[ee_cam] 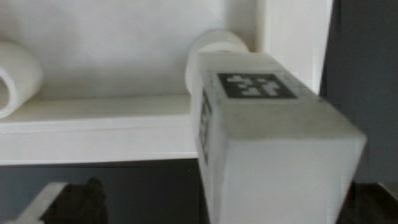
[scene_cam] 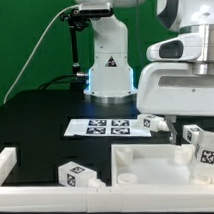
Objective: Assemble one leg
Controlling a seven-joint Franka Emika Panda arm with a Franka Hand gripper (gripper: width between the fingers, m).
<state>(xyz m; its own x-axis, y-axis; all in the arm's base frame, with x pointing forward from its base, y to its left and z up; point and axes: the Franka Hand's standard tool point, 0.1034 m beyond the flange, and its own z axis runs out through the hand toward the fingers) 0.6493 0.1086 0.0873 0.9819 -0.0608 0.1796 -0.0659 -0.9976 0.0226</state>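
In the wrist view a white leg (ee_cam: pixel 276 140) with a square tag on top fills the middle. Its round stub (ee_cam: pixel 217 42) points at the corner of the white square panel (ee_cam: pixel 125 110), at the raised rim. My gripper (ee_cam: pixel 217 206) stands astride the leg. One dark finger (ee_cam: pixel 71 200) stands clearly apart from it and the other (ee_cam: pixel 368 203) is right beside it, so the jaws look open. In the exterior view the gripper (scene_cam: pixel 196 132) is low at the right, over a tagged leg (scene_cam: pixel 208 147) at the panel's (scene_cam: pixel 147 159) corner.
The marker board (scene_cam: pixel 101 125) lies mid-table. Another leg (scene_cam: pixel 77 174) lies at the front on the exterior view's left, and one more (scene_cam: pixel 153 121) beside the marker board. White rails (scene_cam: pixel 7 164) border the front. The robot base (scene_cam: pixel 107 70) stands behind.
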